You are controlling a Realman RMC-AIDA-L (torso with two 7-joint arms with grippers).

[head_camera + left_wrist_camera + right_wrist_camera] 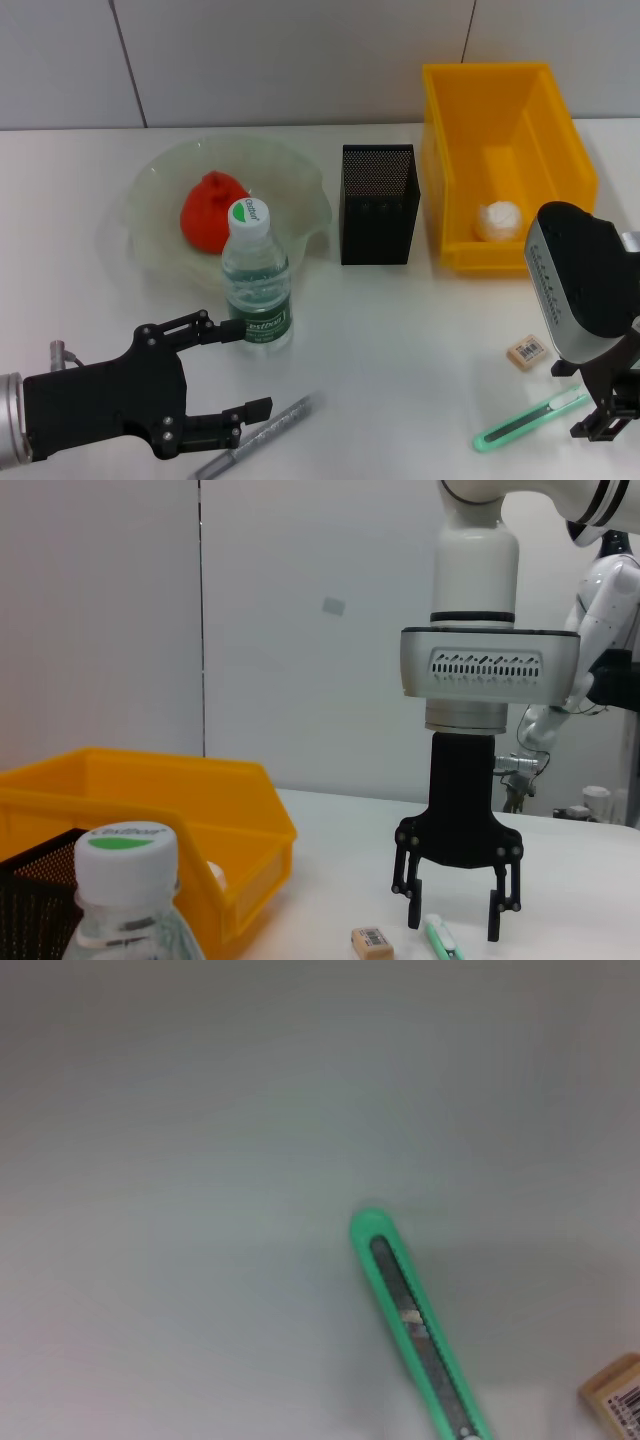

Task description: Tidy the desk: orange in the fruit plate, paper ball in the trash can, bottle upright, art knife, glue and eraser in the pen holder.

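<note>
1. A white desk (420,330) under a pale panelled wall carries everything.
2. Judging by how things lie, three jobs look done: the orange (208,212) sits in the glass plate (150,235), the paper ball (499,220) lies in the yellow bin (500,110), and the bottle (256,275) stands upright just in front of the plate.
3. The mesh holder (378,203) between plate and bin shows nothing inside that I can make out, so the small items remain.
4. The right gripper (455,912) points straight down with its jaws parted and empty. The green knife (528,421) lies flat on the desk, one end directly under and between the fingertips, the rest running out to one side. The fingertips are close to the desk; whether they touch the knife I cannot tell.
5. The eraser (526,353) lies just beside those jaws, apart from the knife.
6. The step in hand appears to be picking up the knife. Next the jaws would have to settle either side of the thin handle, shut on it, then lift it to the holder (a flat, narrow thing, so a shallow pinch could slip).
7. The left gripper (248,368) rests low with jaws wide and holding nothing. The bottle stands just beyond its upper finger; a grey pen-like stick (262,433), perhaps the glue, lies just outside the lower one.
</note>
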